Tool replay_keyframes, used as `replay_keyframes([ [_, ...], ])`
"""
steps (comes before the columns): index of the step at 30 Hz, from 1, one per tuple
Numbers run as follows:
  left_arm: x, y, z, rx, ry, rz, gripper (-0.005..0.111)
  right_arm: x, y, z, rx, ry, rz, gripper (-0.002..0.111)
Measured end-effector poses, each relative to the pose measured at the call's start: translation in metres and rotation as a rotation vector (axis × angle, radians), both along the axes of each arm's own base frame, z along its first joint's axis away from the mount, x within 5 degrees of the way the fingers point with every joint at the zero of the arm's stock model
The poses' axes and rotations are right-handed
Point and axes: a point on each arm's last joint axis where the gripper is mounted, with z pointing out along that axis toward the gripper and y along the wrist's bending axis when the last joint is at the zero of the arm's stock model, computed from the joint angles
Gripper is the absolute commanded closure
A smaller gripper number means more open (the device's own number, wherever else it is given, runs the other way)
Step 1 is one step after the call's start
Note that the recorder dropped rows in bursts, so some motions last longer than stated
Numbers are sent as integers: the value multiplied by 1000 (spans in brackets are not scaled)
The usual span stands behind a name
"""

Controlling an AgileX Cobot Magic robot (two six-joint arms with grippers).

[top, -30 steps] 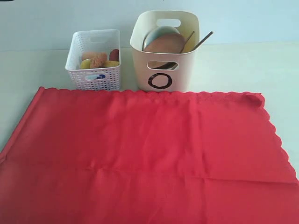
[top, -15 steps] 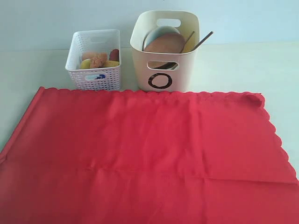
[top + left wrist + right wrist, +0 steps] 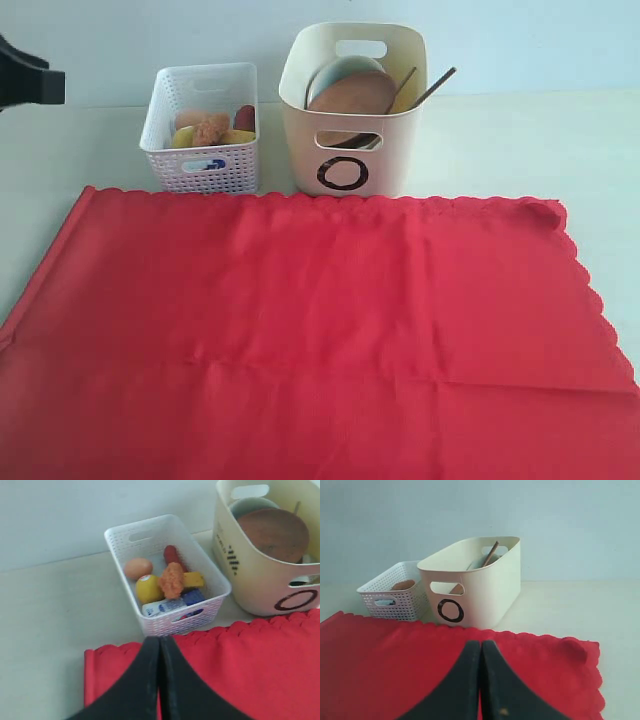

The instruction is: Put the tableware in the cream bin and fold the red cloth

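Observation:
The red cloth [image 3: 300,330] lies spread flat over the near table, its far right corner slightly curled. Behind it stands the cream bin [image 3: 390,150] with a black ring mark. Tableware stands in it: a brown wooden plate [image 3: 350,97] leaning on a pale bowl [image 3: 345,68], with thin handles [image 3: 432,88] sticking out. My left gripper [image 3: 160,639] is shut and empty above the cloth's [image 3: 250,665] far left corner, short of the bin [image 3: 250,580]. My right gripper [image 3: 480,642] is shut and empty over the cloth [image 3: 395,670], facing the bin [image 3: 485,590].
A white perforated basket [image 3: 200,165] with food stands left of the cream bin; an egg [image 3: 137,568] and a lemon [image 3: 148,588] show in it. A black part of the left arm [image 3: 25,75] pokes in at the exterior view's upper left. Bare table lies right of the bin.
A black part of the left arm has come into the exterior view at the upper left edge. Cloth, bin and basket have not moved.

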Motion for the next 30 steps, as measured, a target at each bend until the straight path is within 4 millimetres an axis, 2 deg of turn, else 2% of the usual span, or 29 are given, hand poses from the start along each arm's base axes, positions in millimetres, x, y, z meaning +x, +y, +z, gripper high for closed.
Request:
replay_keyframes([
  [5, 5, 14, -26, -1, 45, 75, 102, 0, 0, 0, 0, 0, 0, 108],
  [8, 11, 14, -42, 12, 104, 79, 87, 0, 0, 0, 0, 0, 0, 108],
  [11, 18, 12, -59, 27, 171, 79, 67, 0, 0, 0, 0, 0, 0, 108],
  [14, 24, 11, -78, 44, 241, 79, 56, 0, 0, 0, 0, 0, 0, 108],
  [24, 40, 18, -141, 83, 460, 121, 55, 0, 0, 0, 0, 0, 0, 108],
  [30, 43, 30, -158, 69, 522, 180, 55, 0, 0, 1, 2, -7, 0, 108],
])
